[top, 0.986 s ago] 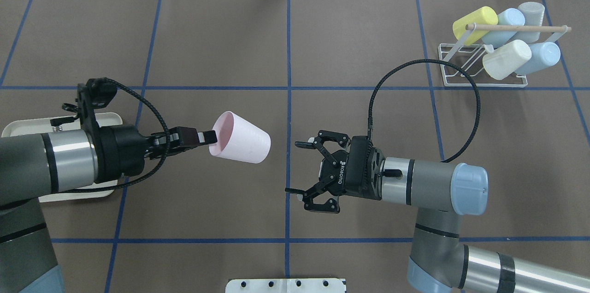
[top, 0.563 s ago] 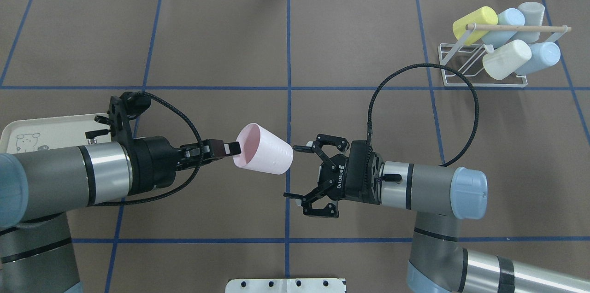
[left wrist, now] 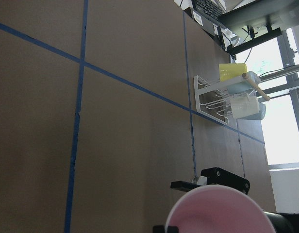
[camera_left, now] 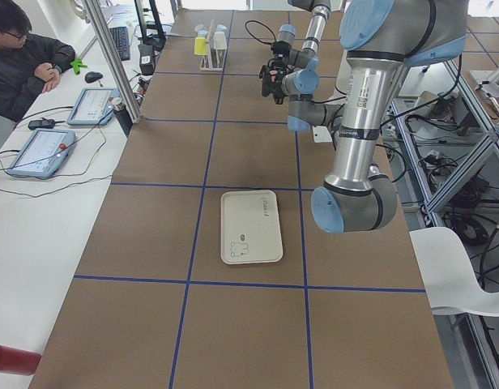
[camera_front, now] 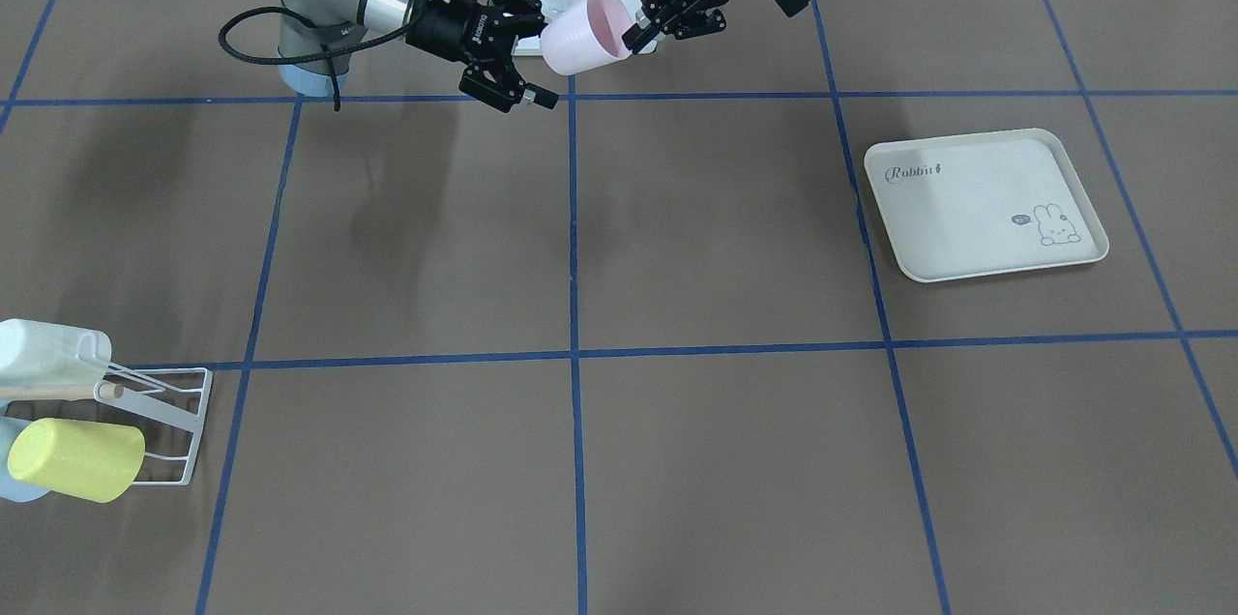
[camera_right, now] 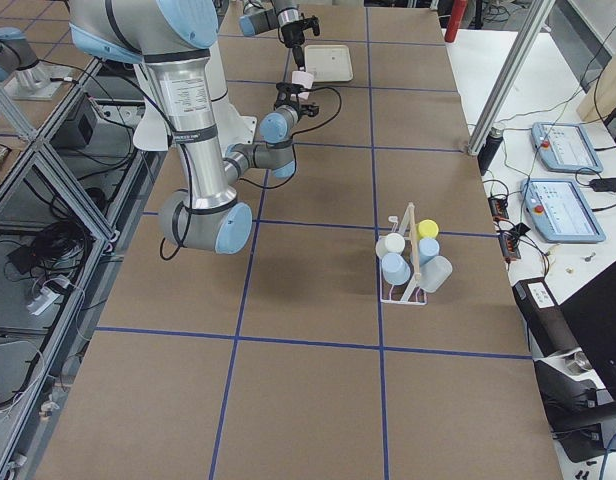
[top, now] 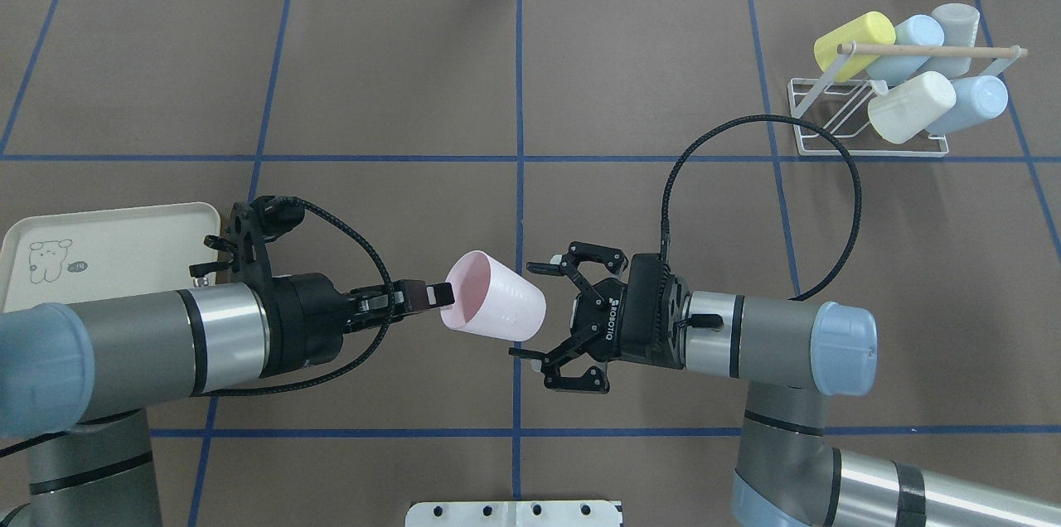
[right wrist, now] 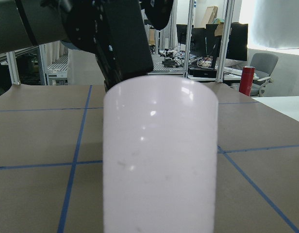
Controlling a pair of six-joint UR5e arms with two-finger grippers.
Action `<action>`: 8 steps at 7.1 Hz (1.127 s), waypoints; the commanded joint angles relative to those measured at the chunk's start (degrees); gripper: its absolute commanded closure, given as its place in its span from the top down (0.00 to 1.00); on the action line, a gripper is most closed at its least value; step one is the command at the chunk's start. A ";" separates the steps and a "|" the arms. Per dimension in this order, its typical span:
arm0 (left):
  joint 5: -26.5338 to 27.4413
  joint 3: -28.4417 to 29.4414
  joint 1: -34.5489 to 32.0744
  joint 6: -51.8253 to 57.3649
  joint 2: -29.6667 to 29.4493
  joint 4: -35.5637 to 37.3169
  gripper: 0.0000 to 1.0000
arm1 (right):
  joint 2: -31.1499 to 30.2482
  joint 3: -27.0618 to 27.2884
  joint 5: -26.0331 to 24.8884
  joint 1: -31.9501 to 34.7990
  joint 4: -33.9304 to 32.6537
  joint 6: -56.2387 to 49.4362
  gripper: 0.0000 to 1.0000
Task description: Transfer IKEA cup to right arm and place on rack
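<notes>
**Pink cup [top: 496, 308] in the left gripper [top: 437, 295], base end inside the spread right gripper [top: 527, 310]**

Pale pink and lying on its side, the cup hangs in the air over the middle of the table [top: 646, 55], on the half nearer the robot. Its mouth faces left and its closed base faces right. The left gripper is pinched tight on the rim at the mouth and carries the cup. The right gripper stands wide open with a finger on either side of the base end. The far fingertip is clear of the wall; whether the near one touches cannot be told. In the right wrist view the cup fills the middle of the frame, with the left gripper dark behind it. The right arm [top: 771, 336] comes in from the right, and its black cable loop [top: 858, 179] arches toward the far side.

A brown sheet crossed by blue tape lines [top: 519, 96] covers the table. A cream tray [top: 124, 233] with a rabbit drawing lies flat at the left, partly under the left arm. The rack [top: 870, 152] sits at the far right, well apart from the cup. It is white wire with a wooden rod [top: 928, 51] across its top, and it bears five tilted cups: a yellow cup [top: 850, 42], two pale blue, one grey and one cream.

In the exterior left view, a person [camera_left: 27, 57] sits at a white side table [camera_left: 39, 235] along the table's far edge, with two tablets [camera_left: 40, 151] on it. The right wrist view shows monitors, a chair and a red bottle [right wrist: 245, 80] in the room behind.
</notes>
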 commanded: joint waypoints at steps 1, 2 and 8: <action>0.01 2.21 0.13 0.06 -1.93 0.00 0.00 | 0.00 0.01 0.00 0.08 0.00 -0.09 0.98; 0.01 2.30 0.05 0.15 -1.85 0.00 0.00 | 0.00 0.01 0.00 0.08 0.00 0.00 0.98; 0.01 2.74 0.05 0.33 -1.85 0.09 0.00 | 0.00 0.36 0.00 0.16 0.00 -0.09 0.80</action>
